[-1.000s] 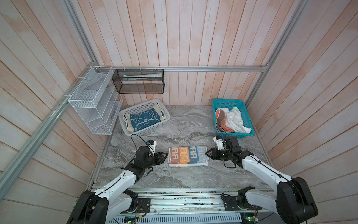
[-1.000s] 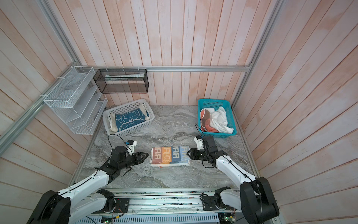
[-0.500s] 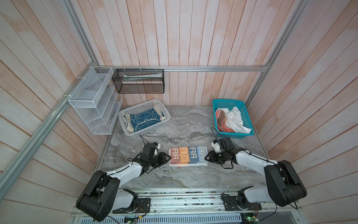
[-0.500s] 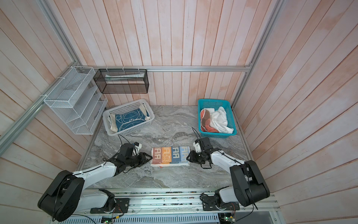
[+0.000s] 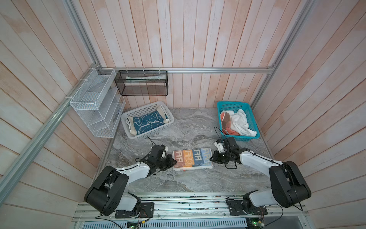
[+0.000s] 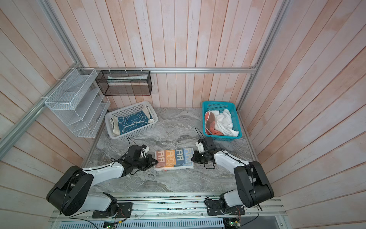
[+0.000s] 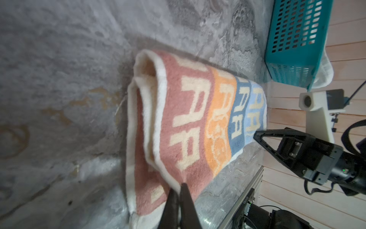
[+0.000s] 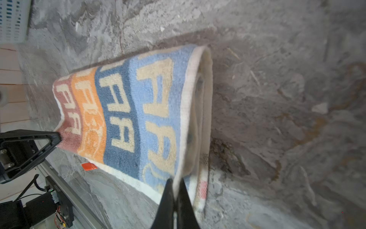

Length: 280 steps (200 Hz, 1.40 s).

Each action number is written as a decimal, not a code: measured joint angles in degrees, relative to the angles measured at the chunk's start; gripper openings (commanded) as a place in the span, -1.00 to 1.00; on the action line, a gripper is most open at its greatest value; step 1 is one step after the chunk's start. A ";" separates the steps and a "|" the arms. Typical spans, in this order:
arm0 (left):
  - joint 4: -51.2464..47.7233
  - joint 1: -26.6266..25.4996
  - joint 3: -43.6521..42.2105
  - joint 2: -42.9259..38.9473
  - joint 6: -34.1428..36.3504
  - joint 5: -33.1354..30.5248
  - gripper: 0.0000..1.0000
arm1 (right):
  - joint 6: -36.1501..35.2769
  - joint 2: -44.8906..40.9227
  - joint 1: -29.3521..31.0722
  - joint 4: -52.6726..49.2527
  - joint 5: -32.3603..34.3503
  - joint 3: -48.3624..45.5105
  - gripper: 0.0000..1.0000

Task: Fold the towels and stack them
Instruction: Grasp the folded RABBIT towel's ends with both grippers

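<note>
Item: lettered towel (image 5: 192,161), folded, lies on the bench (image 5: 188,126) between our arms; left gripper (image 7: 179,188) and right gripper (image 8: 174,183) each clamp one end hem, which we judge readies a further fold of the towel in place on the bench.

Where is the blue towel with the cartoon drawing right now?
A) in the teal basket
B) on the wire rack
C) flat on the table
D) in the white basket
D: the blue towel lies inside the white basket, filling its bottom.
</note>
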 measured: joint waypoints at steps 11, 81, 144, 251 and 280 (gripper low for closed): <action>-0.74 0.00 0.31 -1.36 0.26 -0.33 -1.00 | -0.07 -0.68 0.00 -0.79 0.11 0.68 -1.00; -7.56 0.00 -0.44 -11.85 0.85 -1.92 -0.06 | 0.83 -8.66 0.57 -4.15 -0.46 -0.55 -0.16; -18.34 3.32 -3.17 -11.89 4.26 -1.62 0.32 | 2.14 -10.23 0.76 -8.81 1.95 -4.83 -0.02; -6.62 9.16 8.52 11.19 8.20 11.89 0.29 | 1.53 3.65 7.87 -1.44 5.88 5.46 -0.11; -5.40 5.09 12.92 16.00 7.32 12.28 0.13 | 1.40 8.11 8.41 2.71 4.39 5.03 -0.20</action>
